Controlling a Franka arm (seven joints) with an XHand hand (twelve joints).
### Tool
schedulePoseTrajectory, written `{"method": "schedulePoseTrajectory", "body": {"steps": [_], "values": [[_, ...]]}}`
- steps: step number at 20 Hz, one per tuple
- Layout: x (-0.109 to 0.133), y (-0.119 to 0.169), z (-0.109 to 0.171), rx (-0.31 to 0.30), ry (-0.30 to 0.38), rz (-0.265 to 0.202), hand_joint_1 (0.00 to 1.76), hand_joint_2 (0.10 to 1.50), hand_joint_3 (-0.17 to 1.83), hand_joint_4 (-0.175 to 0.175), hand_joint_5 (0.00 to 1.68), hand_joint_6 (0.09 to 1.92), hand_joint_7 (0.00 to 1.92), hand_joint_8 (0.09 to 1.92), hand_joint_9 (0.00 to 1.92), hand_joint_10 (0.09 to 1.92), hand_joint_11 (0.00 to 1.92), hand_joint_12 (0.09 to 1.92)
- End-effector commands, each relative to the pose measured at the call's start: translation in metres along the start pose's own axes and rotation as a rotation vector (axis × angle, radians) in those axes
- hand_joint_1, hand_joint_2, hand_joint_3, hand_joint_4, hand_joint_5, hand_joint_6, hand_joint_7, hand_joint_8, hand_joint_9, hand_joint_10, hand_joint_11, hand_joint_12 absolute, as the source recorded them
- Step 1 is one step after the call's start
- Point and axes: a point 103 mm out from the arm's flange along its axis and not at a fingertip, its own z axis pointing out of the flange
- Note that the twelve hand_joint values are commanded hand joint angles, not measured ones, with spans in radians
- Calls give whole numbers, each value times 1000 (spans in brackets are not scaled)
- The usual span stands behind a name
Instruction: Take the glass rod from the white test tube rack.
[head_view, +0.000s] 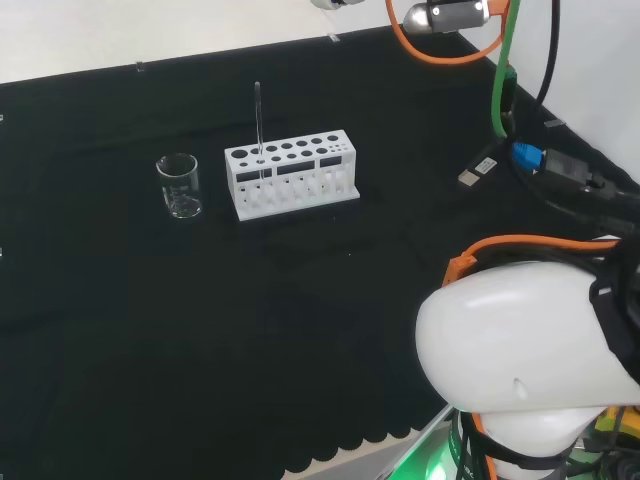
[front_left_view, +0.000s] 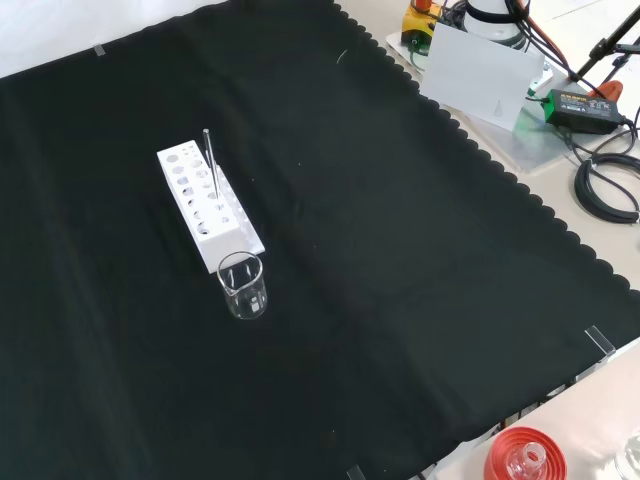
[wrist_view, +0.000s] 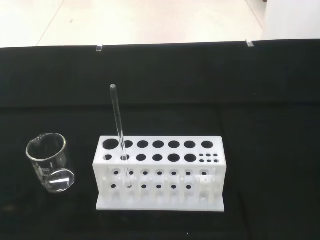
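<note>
So, the white test tube rack (head_view: 291, 176) sits on the black cloth (head_view: 150, 330), w/ 1 glass rod (head_view: 259, 125) standing in it. The rod is in a hole near the rack's left end in the head view, nearly upright and leaning a bit, and its top sticks up well above the rack. In the wrist view the rod (wrist_view: 120, 135) goes down thru a front-row hole near the end by the beaker, and its tip rests low inside the rack (wrist_view: 159, 172). 1 small clear glass beaker (head_view: 179, 186) stands upright just beside that end of the rack, not touching it. In the front view the beaker (front_left_view: 243, 286) is at the rack's (front_left_view: 208, 205) near end and the rod (front_left_view: 211, 165) stands in the rack. The arm's big white link (head_view: 520, 345) is at the right in the head view. Can't tell how open the hand is or if it holds anything.
</note>
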Motion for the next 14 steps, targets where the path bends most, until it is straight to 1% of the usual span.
{"method": "schedulePoseTrajectory", "body": {"steps": [1,2,5,9,11,14], "values": [[0,19,-1,11,3,-16,444,866,313,16,130,87,112,801,244,983,212,1478],[2,28,-1,21,-1,-19,444,867,313,15,135,87,120,805,252,983,218,1477],[11,47,-1,24,-9,-32,446,870,311,14,145,87,138,815,276,976,245,1466],[14,59,-1,16,1,-57,448,871,311,14,154,87,149,820,292,971,261,1457],[20,69,2,25,-15,-63,448,872,311,15,158,87,153,822,296,968,265,1454],[27,84,8,38,-18,-77,450,873,310,14,170,87,165,825,320,960,294,1440]]}}
